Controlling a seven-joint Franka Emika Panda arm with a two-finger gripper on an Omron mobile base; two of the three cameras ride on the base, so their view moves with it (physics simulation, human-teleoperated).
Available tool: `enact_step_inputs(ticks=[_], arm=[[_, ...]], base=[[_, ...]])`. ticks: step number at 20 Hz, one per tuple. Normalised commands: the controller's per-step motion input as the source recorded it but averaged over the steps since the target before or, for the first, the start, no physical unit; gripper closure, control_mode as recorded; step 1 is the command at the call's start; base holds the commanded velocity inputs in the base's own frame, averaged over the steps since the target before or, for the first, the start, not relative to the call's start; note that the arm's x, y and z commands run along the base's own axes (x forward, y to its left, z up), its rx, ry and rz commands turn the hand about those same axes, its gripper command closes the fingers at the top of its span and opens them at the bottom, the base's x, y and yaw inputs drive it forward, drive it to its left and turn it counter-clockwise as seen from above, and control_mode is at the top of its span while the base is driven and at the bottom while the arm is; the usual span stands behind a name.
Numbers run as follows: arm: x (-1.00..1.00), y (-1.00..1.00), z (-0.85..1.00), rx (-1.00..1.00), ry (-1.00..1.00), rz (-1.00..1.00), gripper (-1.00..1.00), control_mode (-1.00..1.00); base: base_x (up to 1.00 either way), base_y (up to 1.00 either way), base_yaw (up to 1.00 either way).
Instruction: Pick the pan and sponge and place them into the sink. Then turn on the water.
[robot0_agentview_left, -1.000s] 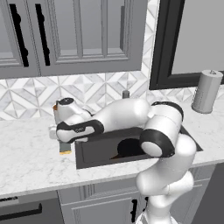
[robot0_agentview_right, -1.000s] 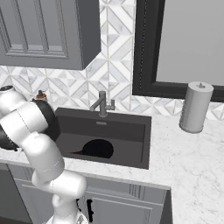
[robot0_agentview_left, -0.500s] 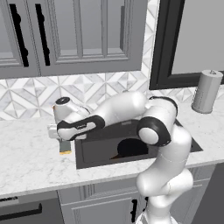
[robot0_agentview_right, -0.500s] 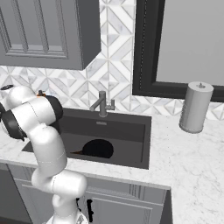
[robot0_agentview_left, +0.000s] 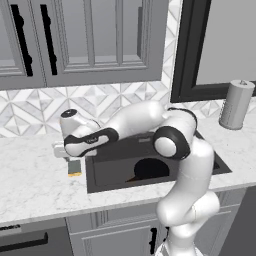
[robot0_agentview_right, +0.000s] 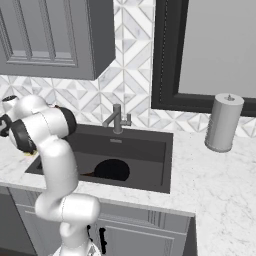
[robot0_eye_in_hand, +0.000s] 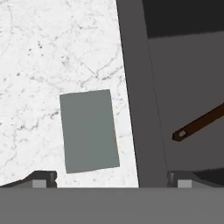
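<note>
Right now the gripper (robot0_eye_in_hand: 109, 177) hangs over the counter (robot0_agentview_left: 35, 185) at the sink's (robot0_agentview_left: 110, 172) left edge, its two fingers (robot0_eye_in_hand: 43, 178) spread wide and holding nothing. Between them (seen from the hand camera) lies the sponge (robot0_eye_in_hand: 89, 130), grey-green face up, flat on the marble just beside the sink rim (robot0_eye_in_hand: 135, 100) and not touched by either fingertip. From the left base camera the sponge (robot0_agentview_left: 74, 167) shows a yellow edge, sitting directly under the hand near the basin's front left corner. The pan (robot0_agentview_left: 150, 169) already lies inside the sink on the basin floor, its brown handle (robot0_eye_in_hand: 199, 122) reaching toward the left wall. The faucet (robot0_agentview_right: 117, 119) stands at the sink's back edge, and a paper towel roll (robot0_agentview_right: 223, 122) stands on the counter well to the right.
</note>
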Motion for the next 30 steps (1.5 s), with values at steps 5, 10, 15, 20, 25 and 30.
enact_step_inputs(ticks=[5,10,15,20,25,30], arm=[[0.05,0.06,-0.16,0.0,0.01,0.13,-1.0,-1.0],[0.01,0.02,-0.19,0.03,0.0,0.07,-1.0,-1.0],[0.09,0.01,-0.22,0.03,0.0,0.03,-1.0,-1.0],[0.12,0.03,-0.28,0.05,0.0,0.01,-1.0,-1.0],[0.17,0.25,-0.3,0.01,0.01,0.0,-1.0,-1.0],[0.17,0.12,-0.3,0.02,0.02,0.0,-1.0,-1.0]], base=[[0.0,0.0,0.0],[0.0,0.0,0.0],[0.0,0.0,0.0],[0.0,0.0,0.0],[0.0,0.0,0.0],[0.0,0.0,0.0]])
